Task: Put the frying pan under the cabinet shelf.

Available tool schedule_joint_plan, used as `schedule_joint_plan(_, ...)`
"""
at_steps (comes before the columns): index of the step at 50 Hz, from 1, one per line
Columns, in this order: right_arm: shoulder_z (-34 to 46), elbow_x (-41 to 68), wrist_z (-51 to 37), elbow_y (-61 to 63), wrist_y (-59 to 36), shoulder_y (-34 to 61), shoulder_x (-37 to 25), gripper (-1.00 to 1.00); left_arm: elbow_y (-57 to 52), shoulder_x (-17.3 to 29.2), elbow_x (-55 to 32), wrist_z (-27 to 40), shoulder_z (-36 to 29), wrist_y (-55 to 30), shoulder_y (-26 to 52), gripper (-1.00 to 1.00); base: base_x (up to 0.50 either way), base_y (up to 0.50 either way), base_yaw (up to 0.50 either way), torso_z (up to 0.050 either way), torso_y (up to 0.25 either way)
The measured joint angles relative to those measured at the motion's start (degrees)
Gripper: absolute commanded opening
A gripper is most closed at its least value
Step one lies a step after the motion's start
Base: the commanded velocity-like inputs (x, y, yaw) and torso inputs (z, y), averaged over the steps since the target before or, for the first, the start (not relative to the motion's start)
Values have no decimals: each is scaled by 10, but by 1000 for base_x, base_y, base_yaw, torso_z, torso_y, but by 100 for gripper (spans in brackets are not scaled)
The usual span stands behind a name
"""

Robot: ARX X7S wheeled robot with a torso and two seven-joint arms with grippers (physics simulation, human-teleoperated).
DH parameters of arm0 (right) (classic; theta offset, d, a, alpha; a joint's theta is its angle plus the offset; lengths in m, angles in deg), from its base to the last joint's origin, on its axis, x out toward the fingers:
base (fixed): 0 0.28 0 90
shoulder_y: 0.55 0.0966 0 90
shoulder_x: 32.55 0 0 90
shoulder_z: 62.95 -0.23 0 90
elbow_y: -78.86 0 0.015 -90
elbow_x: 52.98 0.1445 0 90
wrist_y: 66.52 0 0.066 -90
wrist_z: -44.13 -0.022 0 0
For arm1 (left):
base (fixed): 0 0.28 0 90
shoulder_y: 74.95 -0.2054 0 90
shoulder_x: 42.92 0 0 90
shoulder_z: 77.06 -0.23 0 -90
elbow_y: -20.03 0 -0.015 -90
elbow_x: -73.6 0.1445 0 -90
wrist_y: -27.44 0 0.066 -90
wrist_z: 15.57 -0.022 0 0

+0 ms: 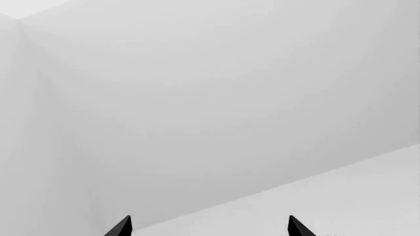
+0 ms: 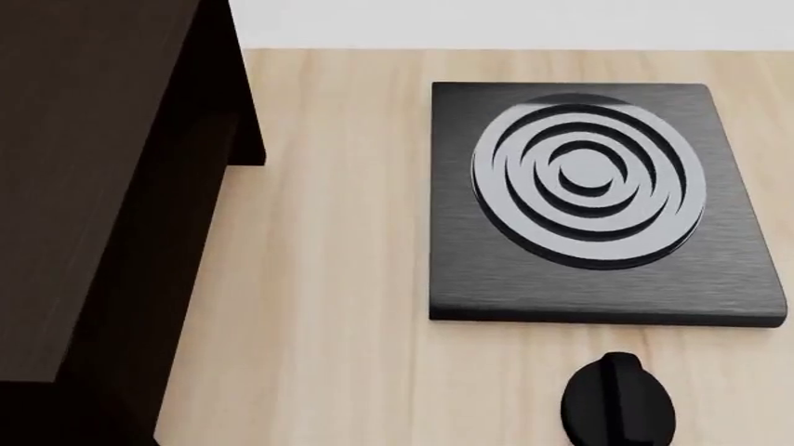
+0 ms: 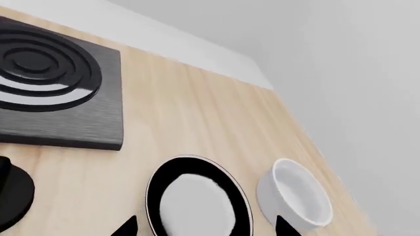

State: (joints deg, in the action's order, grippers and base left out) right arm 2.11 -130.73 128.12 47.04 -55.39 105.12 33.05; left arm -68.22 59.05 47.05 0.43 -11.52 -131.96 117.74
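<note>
The frying pan (image 3: 196,199) shows only in the right wrist view: a round black pan with a pale glossy inside and a thin light rim, lying on the wooden counter (image 3: 196,118). Its handle is out of frame. My right gripper (image 3: 204,230) is open, its two dark fingertips (image 3: 125,227) spread either side of the pan; how far it is from the pan I cannot tell. The cabinet shelf (image 2: 87,186) is a big dark brown block at the left of the head view. My left gripper (image 1: 210,230) is open and faces blank white walls.
A black square burner plate (image 2: 583,195) with concentric rings lies on the counter right of the cabinet. In front of it sits a black knob (image 2: 618,401). A white round pot (image 3: 295,196) stands right beside the pan, near the counter's edge.
</note>
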Motion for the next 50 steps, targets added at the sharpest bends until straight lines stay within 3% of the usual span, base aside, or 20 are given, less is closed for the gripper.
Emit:
schedule_joint_plan(26,-269,156,-3,10,189,-24,142,100,3,-3,-6,3,-4,1,6,100,0,0,0,0,0)
schedule_joint_plan(50,-364,240,-46,-26,246,-49,172,100,8,-3,-9,5,-9,7,7,100,0,0,0,0,0)
